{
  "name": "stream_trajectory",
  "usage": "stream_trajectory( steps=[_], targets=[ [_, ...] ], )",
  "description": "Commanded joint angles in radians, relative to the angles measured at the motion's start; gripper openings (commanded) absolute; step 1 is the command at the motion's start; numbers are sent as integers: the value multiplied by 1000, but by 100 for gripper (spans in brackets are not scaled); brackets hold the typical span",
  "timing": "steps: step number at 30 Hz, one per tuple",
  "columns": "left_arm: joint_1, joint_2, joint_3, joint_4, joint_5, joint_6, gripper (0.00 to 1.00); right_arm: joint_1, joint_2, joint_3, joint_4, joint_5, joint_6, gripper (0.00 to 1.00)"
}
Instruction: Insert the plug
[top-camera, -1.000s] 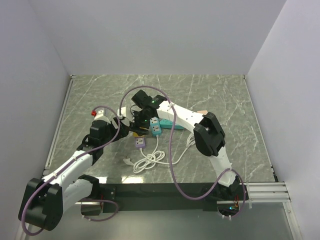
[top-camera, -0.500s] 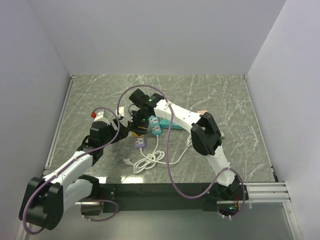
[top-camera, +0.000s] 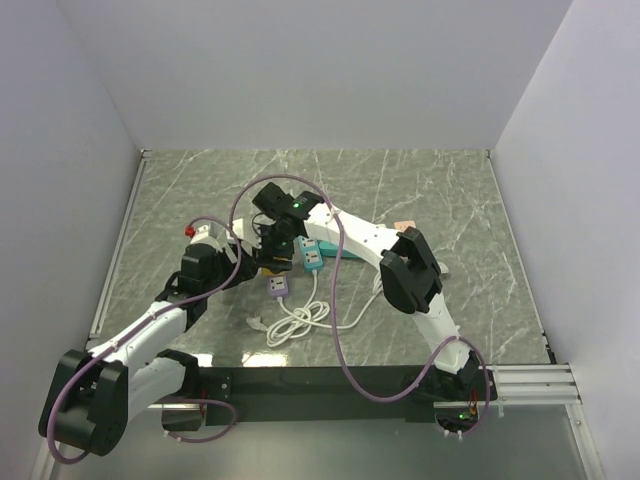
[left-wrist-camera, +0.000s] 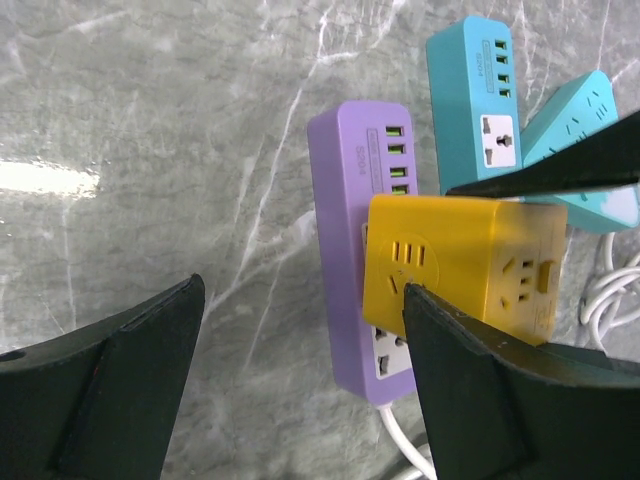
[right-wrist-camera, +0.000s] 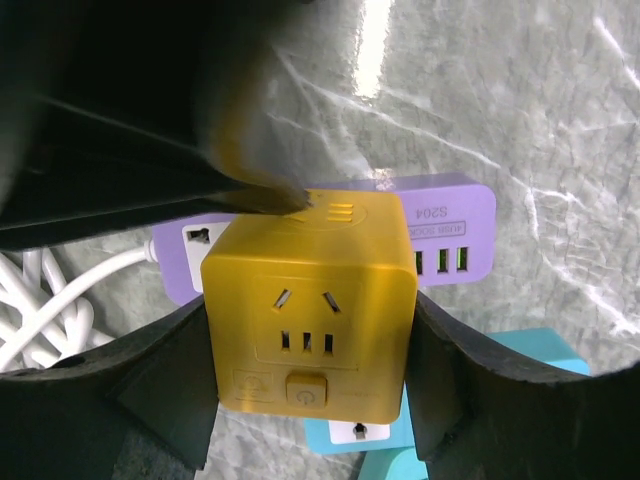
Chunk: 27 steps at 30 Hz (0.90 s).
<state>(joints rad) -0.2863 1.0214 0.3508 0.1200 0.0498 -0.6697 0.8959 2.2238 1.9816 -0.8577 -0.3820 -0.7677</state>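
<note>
The yellow cube adapter (right-wrist-camera: 308, 300) is clamped between the fingers of the right gripper (right-wrist-camera: 310, 350), its socket face turned back toward the wrist; no long axis is evident. Beneath it the purple power strip (left-wrist-camera: 345, 160) is laid lengthwise away from the left gripper (left-wrist-camera: 300, 300), which is spread wide and empty.

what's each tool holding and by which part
The right tool clamps the yellow cube by two opposite side faces. The left tool is open, holding nothing.
</note>
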Motion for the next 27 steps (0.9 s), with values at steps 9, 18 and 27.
stream_trajectory(
  steps=[9,18,27],
  targets=[
    [-8,-11,25,124,68,-11,88,67,5,-47,-1,-12,2,0],
    [-8,-23,25,179,73,-36,89,70,33,-17,-12,15,8,0],
    [-8,-168,10,130,24,-51,89,71,20,-32,3,5,5,0]
  ],
)
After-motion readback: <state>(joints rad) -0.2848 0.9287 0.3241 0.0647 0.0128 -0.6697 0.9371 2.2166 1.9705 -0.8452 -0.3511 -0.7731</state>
